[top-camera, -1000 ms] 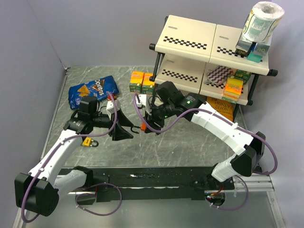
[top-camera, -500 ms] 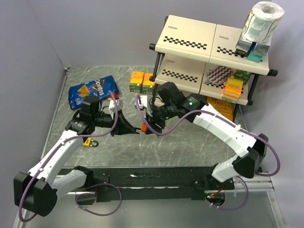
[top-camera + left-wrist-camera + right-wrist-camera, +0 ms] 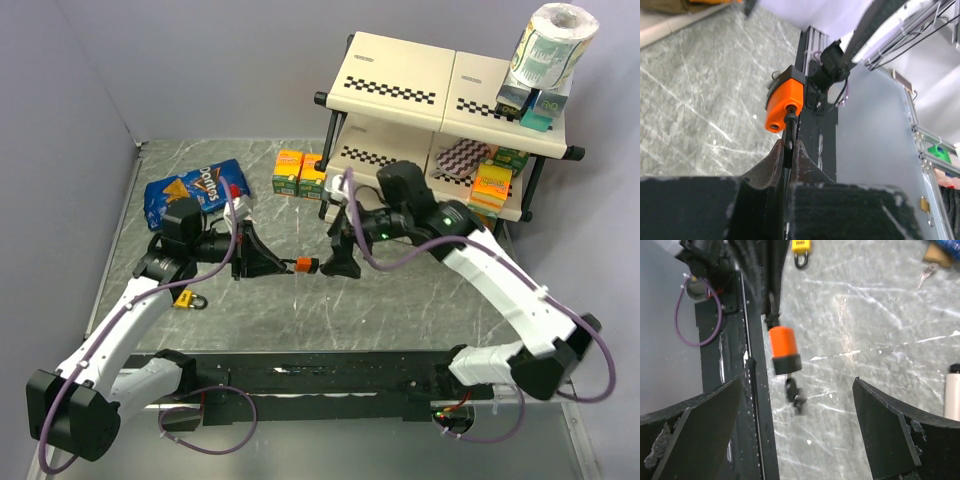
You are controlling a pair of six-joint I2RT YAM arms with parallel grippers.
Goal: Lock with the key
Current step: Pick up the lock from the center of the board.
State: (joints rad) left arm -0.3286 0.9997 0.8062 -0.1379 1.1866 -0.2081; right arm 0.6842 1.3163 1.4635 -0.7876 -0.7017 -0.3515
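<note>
A small orange padlock (image 3: 301, 265) hangs in the air over the table's middle. My left gripper (image 3: 283, 266) is shut on its thin dark shackle (image 3: 789, 125); the fingers (image 3: 771, 162) pinch it just behind the orange body (image 3: 784, 99). A black-headed key (image 3: 795, 396) sticks out of the lock's dark end (image 3: 786, 363). My right gripper (image 3: 336, 262) stands wide open just right of the key, its fingers (image 3: 710, 407) spread on both sides of it (image 3: 797, 387) and touching nothing.
A yellow padlock (image 3: 185, 298) lies on the table under my left arm. A blue Doritos bag (image 3: 195, 188) and orange boxes (image 3: 300, 172) sit at the back. A two-tier shelf (image 3: 440, 110) with goods stands back right. A white tube (image 3: 952, 397) lies near.
My left gripper has shut on the lock's shackle. My right gripper has let go of the lock and key, opened wide and drawn back to the right.
</note>
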